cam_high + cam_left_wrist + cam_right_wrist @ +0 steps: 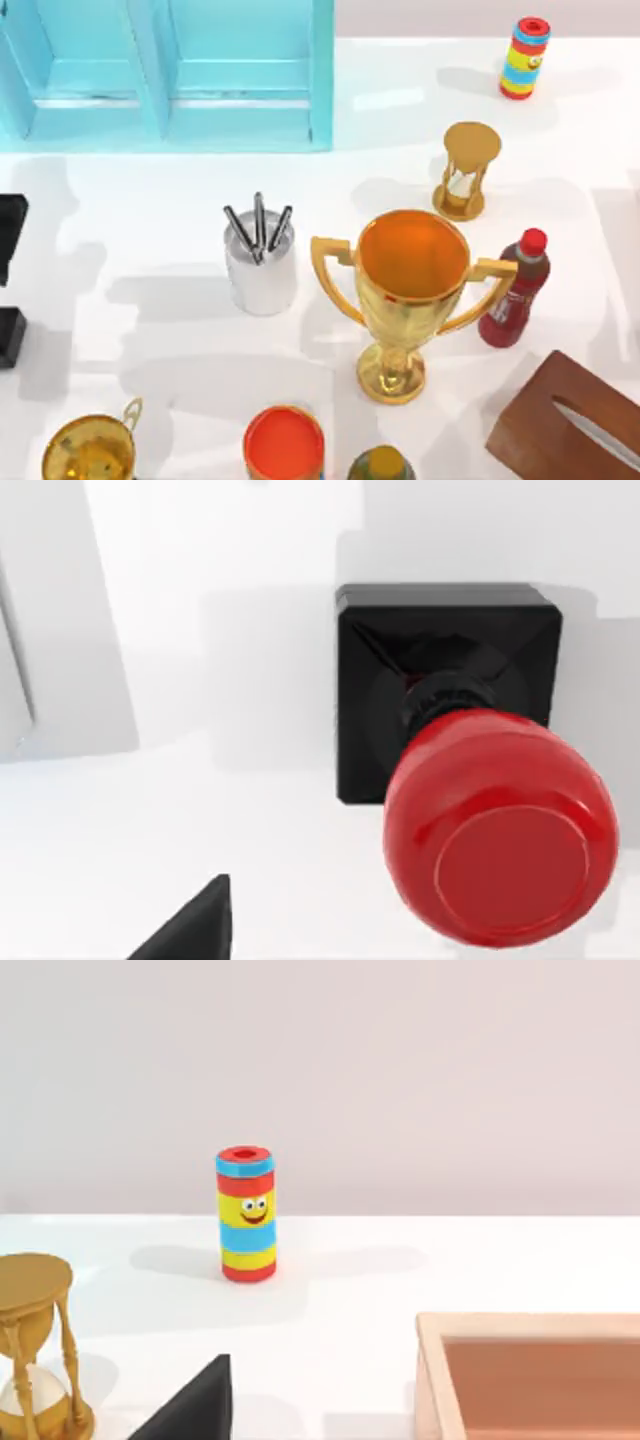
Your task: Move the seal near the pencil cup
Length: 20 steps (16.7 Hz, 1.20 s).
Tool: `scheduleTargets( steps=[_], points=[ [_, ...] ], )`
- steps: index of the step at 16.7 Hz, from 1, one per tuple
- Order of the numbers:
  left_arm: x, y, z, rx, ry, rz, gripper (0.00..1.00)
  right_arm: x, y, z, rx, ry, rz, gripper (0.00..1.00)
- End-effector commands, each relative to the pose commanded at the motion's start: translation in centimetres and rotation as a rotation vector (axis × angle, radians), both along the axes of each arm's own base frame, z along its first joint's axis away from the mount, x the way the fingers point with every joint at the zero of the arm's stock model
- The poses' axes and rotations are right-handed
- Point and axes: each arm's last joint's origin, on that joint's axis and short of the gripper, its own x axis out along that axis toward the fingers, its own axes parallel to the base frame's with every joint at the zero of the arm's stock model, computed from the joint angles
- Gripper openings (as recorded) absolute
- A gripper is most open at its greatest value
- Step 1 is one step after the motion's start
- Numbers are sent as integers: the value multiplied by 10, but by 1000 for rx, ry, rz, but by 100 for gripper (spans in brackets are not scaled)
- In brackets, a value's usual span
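The seal, a black square block with a glossy red knob, stands on the white table close below my left gripper in the left wrist view. One black fingertip shows beside it, apart from it. In the top view my left gripper sits at the table's far left edge, open, with nothing held. The pencil cup, white-silver with three dark pens, stands left of the table's centre. My right arm is parked; its fingertip shows in the right wrist view, and that gripper is open and holds nothing.
A big gold trophy stands right of the cup, with a red bottle, an hourglass and a wooden tissue box beyond. An orange-topped can and a gold cup sit at the front. A blue cabinet stands at the back left and a striped toy at the back right.
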Motion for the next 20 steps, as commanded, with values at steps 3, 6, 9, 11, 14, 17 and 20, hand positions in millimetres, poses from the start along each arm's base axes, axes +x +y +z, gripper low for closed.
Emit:
scheduleTargets(
  steps=[3,6,9,11,14,17,20],
  points=[
    [2,0,-34,3,-25,0,100,0,0,0,0,0,0,100],
    [-2,0,-62,2,-16,0,100,0,0,0,0,0,0,100],
    [-3,0,-68,1,-10,0,100,0,0,0,0,0,0,100],
    [-3,0,-68,1,-10,0,100,0,0,0,0,0,0,100],
    [-3,0,-68,1,-10,0,77,0,0,0,0,0,0,100],
    [-3,0,-68,1,-10,0,55,0,0,0,0,0,0,100],
    [-3,0,-68,1,-10,0,32,0,0,0,0,0,0,100]
  ],
)
